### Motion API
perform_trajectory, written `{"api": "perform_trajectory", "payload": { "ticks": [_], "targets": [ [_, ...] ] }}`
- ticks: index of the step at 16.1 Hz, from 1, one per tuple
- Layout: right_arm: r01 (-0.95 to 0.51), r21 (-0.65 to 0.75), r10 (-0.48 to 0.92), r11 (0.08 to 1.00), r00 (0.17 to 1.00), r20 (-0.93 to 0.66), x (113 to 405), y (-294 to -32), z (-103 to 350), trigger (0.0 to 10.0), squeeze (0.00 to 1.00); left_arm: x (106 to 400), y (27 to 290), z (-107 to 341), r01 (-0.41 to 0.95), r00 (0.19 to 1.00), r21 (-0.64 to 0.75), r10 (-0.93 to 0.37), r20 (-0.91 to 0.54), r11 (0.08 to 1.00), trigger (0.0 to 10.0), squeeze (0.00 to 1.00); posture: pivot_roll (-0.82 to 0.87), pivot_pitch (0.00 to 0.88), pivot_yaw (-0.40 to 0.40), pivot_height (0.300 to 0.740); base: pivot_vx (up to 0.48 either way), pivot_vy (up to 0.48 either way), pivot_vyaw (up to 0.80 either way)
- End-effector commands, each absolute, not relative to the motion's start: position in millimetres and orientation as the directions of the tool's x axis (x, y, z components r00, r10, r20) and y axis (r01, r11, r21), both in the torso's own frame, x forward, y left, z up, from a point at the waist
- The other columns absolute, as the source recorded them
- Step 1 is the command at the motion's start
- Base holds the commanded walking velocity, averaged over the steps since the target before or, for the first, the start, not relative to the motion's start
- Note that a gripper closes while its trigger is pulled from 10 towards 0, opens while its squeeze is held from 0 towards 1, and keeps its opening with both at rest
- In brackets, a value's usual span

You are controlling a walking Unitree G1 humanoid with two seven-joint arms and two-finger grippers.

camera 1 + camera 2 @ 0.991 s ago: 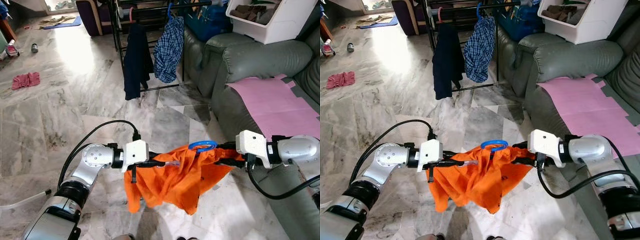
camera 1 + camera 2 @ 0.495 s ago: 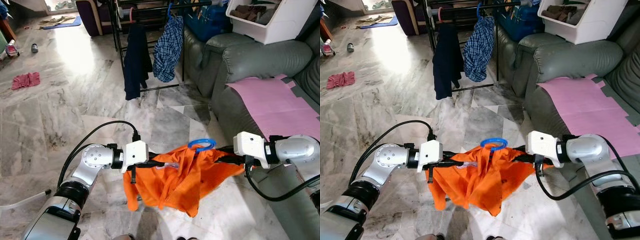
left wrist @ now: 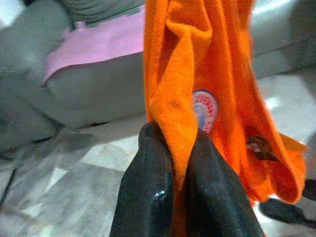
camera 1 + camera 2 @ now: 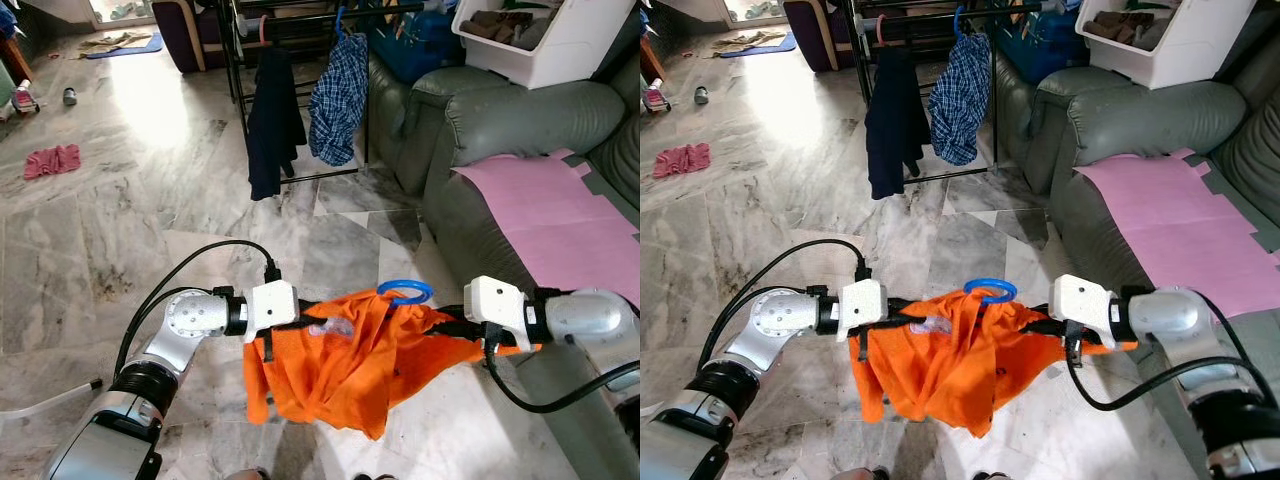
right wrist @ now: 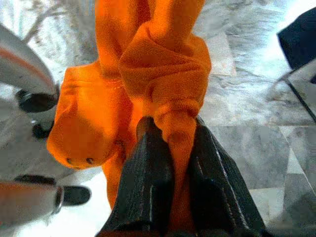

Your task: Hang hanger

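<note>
- Holding the load between them, both claws are clamped on the orange shirt (image 4: pixel 340 355): the left claw (image 3: pixel 177 163) pinches a fold of it near the round printed badge (image 3: pixel 205 109), and the right claw (image 5: pixel 170 148) pinches a bunched fold at the other side.
- The shirt sags between the two arms above the marble floor (image 4: pixel 110 220), with the blue hanger hook (image 4: pixel 405 291) standing up out of its collar, closer to the right claw than to the left.
- The hanger's long axis appears to run from 9 o'clock to 3 o'clock, claw to claw.
- The relation that matters: the black clothes rack (image 4: pixel 300 20) lies at 12 o'clock, well apart from the hook, across open floor. A dark garment (image 4: pixel 272 120) and a checked shirt (image 4: pixel 336 100) already hang on it.
- The grey sofa (image 4: pixel 500 130) with a pink sheet (image 4: pixel 545 215) sits at 2 o'clock, just beside the right arm.
- Judged from this, the hook must travel forward and up to reach the rail.
</note>
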State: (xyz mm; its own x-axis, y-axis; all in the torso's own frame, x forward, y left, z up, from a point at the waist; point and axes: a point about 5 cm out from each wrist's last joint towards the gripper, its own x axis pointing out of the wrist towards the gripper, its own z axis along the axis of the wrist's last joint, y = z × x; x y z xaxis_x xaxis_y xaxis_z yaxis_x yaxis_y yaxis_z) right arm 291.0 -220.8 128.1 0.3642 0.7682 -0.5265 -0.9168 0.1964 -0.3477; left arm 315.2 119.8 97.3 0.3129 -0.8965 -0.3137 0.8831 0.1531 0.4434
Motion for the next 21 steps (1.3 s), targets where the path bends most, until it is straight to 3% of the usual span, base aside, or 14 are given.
{"api": "perform_trajectory", "payload": {
  "ticks": [1, 3, 7, 8, 9, 12, 14, 15, 19, 21],
  "targets": [
    [-0.908, -0.355, 0.765, 0.222, 0.388, -0.514, 290.4, -218.1, 125.0, 0.0, 0.0, 324.5, 115.4, 112.9, 0.845, 0.369, 0.485, -0.901, -0.228, 0.224, 10.0, 1.0, -0.08, 0.094, -0.014, 0.74, 0.0, 0.0, 0.0],
    [-0.839, -0.42, 0.69, 0.347, 0.531, -0.492, 299.6, -220.8, 119.5, 0.0, 0.0, 327.4, 112.3, 118.2, 0.819, 0.414, 0.496, -0.896, -0.162, 0.289, 10.0, 1.0, -0.08, 0.094, -0.015, 0.74, 0.0, 0.0, 0.0],
    [-0.789, -0.375, 0.624, 0.486, 0.614, -0.484, 296.8, -219.1, 103.0, 0.0, 0.0, 328.6, 111.6, 128.6, 0.779, 0.45, 0.516, -0.891, -0.065, 0.356, 10.0, 1.0, -0.08, 0.102, -0.012, 0.74, 0.0, 0.0, 0.0],
    [-0.757, -0.368, 0.585, 0.539, 0.651, -0.483, 296.1, -217.6, 95.5, 0.0, 0.0, 335.2, 117.1, 135.8, 0.705, 0.541, 0.55, -0.841, -0.01, 0.447, 10.0, 1.0, -0.08, 0.103, -0.009, 0.74, 0.0, 0.0, 0.0],
    [-0.748, -0.366, 0.577, 0.553, 0.661, -0.479, 295.9, -216.8, 94.0, 0.0, 0.0, 336.4, 118.5, 138.1, 0.698, 0.555, 0.538, -0.832, 0.012, 0.473, 10.0, 1.0, -0.08, 0.104, -0.007, 0.74, 0.0, 0.0, 0.0],
    [-0.617, -0.329, 0.482, 0.715, 0.776, -0.407, 298.5, -212.5, 88.8, 0.0, 0.0, 340.4, 130.9, 140.6, 0.628, 0.682, 0.424, -0.724, 0.102, 0.652, 10.0, 1.0, -0.08, 0.1, 0.001, 0.74, 0.0, 0.0, 0.0],
    [-0.442, -0.341, 0.328, 0.83, 0.88, -0.342, 300.8, -219.0, 87.6, 0.0, 0.0, 335.5, 143.7, 128.3, 0.499, 0.822, 0.275, -0.55, 0.151, 0.822, 10.0, 1.0, -0.08, 0.097, 0.001, 0.74, 0.0, 0.0, 0.0],
    [-0.289, -0.309, 0.209, 0.906, 0.941, -0.267, 297.7, -224.5, 92.6, 0.0, 0.0, 325.6, 156.5, 111.5, 0.334, 0.923, 0.16, -0.357, 0.146, 0.929, 10.0, 1.0, -0.07, 0.092, -0.002, 0.74, 0.0, 0.0, 0.0],
    [-0.097, -0.201, 0.06, 0.975, 0.981, -0.185, 284.6, -227.8, 95.0, 0.0, 0.0, 306.6, 169.3, 89.0, 0.142, 0.985, 0.06, -0.147, 0.091, 0.988, 10.0, 1.0, -0.08, 0.086, -0.006, 0.74, 0.0, 0.0, 0.0],
    [0.076, -0.032, -0.08, 0.997, 0.988, -0.13, 270.9, -226.1, 93.7, 0.0, 0.0, 302.7, 170.4, 85.7, 0.075, 0.995, 0.005, -0.075, 0.064, 0.997, 10.0, 1.0, -0.07, 0.077, -0.007, 0.74, 0.0, 0.0, 0.0]
  ]
}}
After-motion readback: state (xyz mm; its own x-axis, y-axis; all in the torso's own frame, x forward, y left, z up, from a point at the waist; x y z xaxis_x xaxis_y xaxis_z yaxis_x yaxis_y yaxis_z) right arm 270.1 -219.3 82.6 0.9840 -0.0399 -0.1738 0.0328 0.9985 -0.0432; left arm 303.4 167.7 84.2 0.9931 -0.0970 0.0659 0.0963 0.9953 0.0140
